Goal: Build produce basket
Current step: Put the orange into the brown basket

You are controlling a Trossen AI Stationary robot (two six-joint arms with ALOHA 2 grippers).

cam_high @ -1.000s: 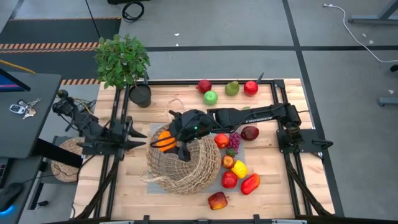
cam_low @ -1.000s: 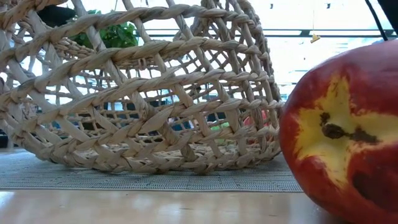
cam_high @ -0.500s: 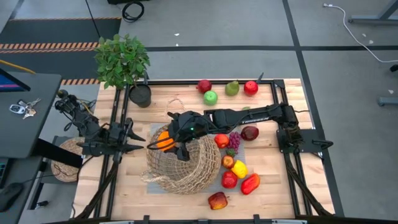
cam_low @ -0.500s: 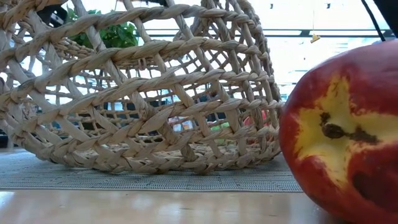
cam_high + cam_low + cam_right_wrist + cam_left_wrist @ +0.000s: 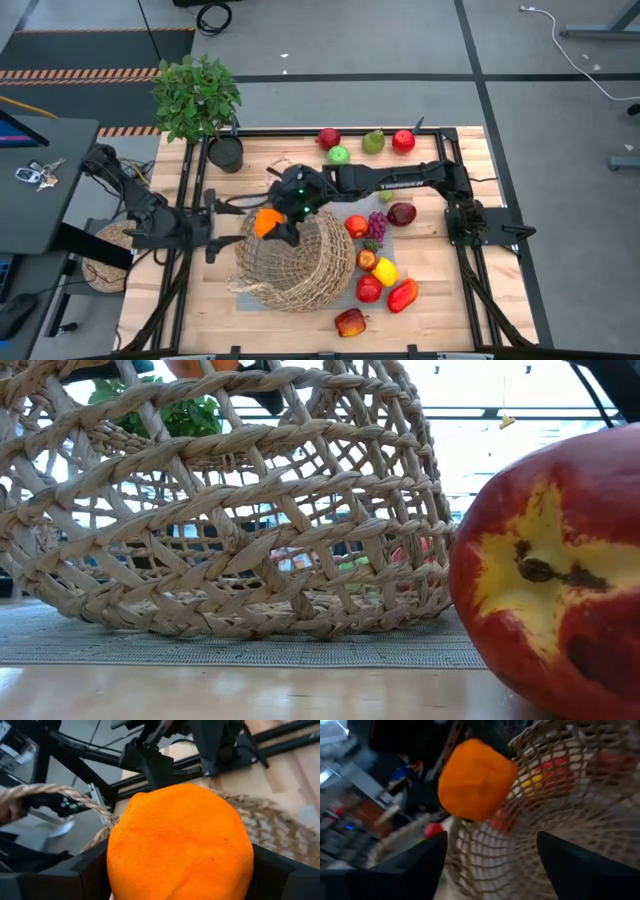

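The tan wicker basket (image 5: 292, 265) stands with its base on a grey mat (image 5: 300, 650), its open top up. My right gripper (image 5: 272, 220) reaches in from the table's right and is shut on an orange (image 5: 266, 222) over the basket's far left rim. Beside the basket's left rim my left gripper (image 5: 218, 230) is open, and nothing lies between its fingers (image 5: 410, 865). More produce lies right of the basket: purple grapes (image 5: 377, 226), a yellow piece (image 5: 385, 272), a red pepper (image 5: 403, 295) and a nectarine (image 5: 350, 322). My right gripper pinches the orange by two opposite sides (image 5: 117, 865), one dark finger (image 5: 272, 870) on each. The fingers slant down from the table's far right. The orange hangs clear, just above the basket's rim (image 5: 530, 735).
A red piece (image 5: 328, 138), a green apple (image 5: 338, 156), a green pear (image 5: 373, 142) and another red piece (image 5: 403, 141) lie along the far edge. A potted plant (image 5: 197, 95) stands at the far left corner. A flat woven disc (image 5: 105, 250) lies off the table's left side.
My right gripper has rolled and sunk a little with the orange toward the basket's rim; the orange now shows at the top of the low view. My left gripper has rolled and opened wide beside the basket's left rim. The basket has stayed put.
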